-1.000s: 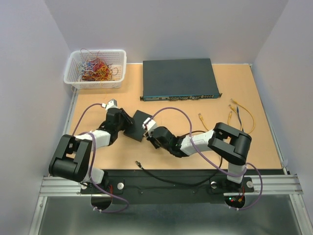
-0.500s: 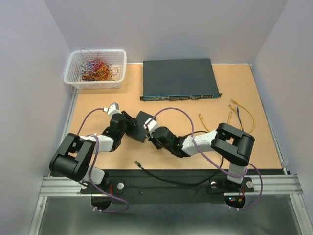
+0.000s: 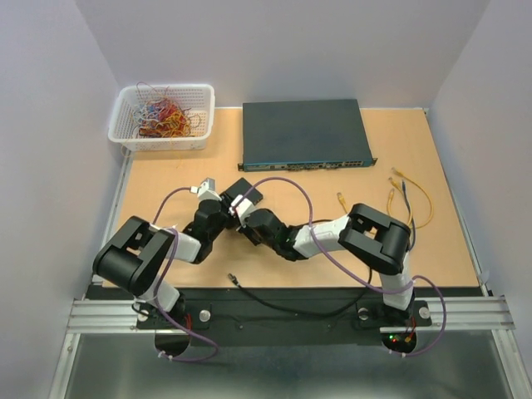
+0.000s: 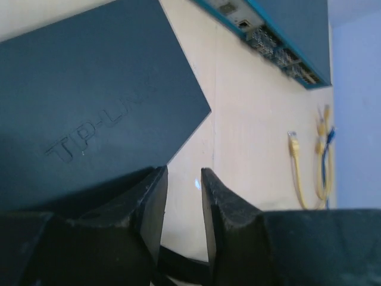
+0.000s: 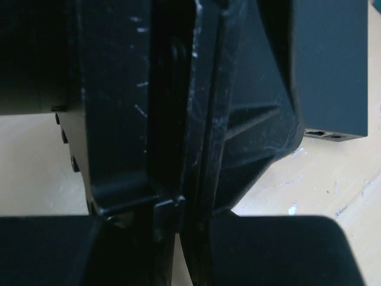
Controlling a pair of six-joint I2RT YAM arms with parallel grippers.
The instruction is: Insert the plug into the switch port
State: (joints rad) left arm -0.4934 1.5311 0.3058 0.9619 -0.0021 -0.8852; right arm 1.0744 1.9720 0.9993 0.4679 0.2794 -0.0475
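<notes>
A small black TP-Link switch (image 3: 248, 189) lies mid-table; it fills the upper left of the left wrist view (image 4: 89, 101). My left gripper (image 3: 226, 206) sits at its near edge, and in the left wrist view the jaws (image 4: 184, 179) are a little apart with nothing between them. My right gripper (image 3: 246, 214) is pressed close against the left one; its fingers (image 5: 190, 226) look shut, and I see nothing held. A black cable's plug (image 3: 233, 278) lies loose near the front edge. The right wrist view shows one corner of the small switch (image 5: 333, 65).
A large rack switch (image 3: 303, 133) with a row of front ports (image 4: 280, 53) stands at the back. Loose yellow and blue patch cables (image 3: 407, 195) lie on the right, also seen in the left wrist view (image 4: 294, 161). A white basket of wires (image 3: 162, 116) sits back left.
Both grippers have moved closer together. The small switch has slid toward the large switch and turned a little.
</notes>
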